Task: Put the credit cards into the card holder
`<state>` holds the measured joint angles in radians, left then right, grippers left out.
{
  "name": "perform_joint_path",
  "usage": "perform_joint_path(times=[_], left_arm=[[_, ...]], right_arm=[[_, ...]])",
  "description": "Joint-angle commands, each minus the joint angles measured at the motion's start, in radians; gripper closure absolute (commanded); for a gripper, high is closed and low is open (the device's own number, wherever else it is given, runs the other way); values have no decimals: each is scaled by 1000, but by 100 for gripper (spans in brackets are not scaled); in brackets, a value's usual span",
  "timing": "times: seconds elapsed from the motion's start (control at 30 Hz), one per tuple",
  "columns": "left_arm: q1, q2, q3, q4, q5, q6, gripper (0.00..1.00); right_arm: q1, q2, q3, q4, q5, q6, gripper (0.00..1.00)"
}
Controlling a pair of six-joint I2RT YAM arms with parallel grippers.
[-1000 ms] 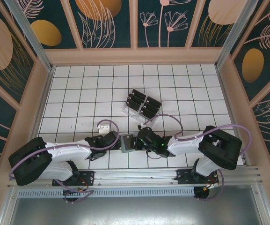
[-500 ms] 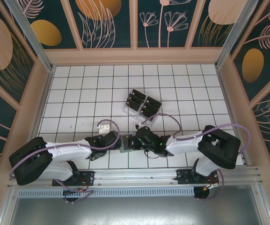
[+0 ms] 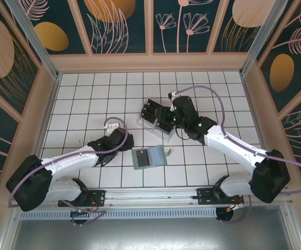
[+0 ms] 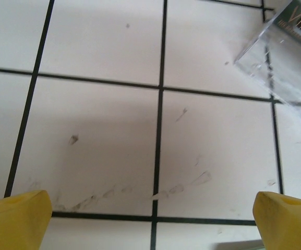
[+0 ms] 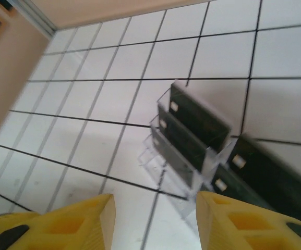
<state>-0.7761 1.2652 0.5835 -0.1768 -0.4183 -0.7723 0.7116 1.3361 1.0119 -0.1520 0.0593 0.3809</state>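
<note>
left fingers [image 4: 17, 213]: spread wide, empty, over bare tabletop [image 3: 82, 99] just left of the card holder [image 3: 149, 157]
card holder: lying flat, open tiles before it
credit cards [image 3: 151, 109]: upright in clear rack [image 5: 158, 156] behind the card holder
right fingers [image 5: 61, 224]: partly apart, empty, over the rack

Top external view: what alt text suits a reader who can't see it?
Two robot arms reach over a white tiled table. The right gripper hovers above a clear rack of black credit cards; the left gripper sits near a green card holder.
</note>
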Motion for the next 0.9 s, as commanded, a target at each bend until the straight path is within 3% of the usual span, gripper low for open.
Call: perform_joint_path(times=[0.0,0.4,0.87], left_arm=[[21,22,42,-24,29,71,1],[53,35,51,-10,61,96,1],[55,50,55,5,76,93,1]], right_arm=[[-15,92,85,-181,17,-189,55],[-1,258,158,-274,17,-269,56],[39,358,175,-284,183,-314,57]])
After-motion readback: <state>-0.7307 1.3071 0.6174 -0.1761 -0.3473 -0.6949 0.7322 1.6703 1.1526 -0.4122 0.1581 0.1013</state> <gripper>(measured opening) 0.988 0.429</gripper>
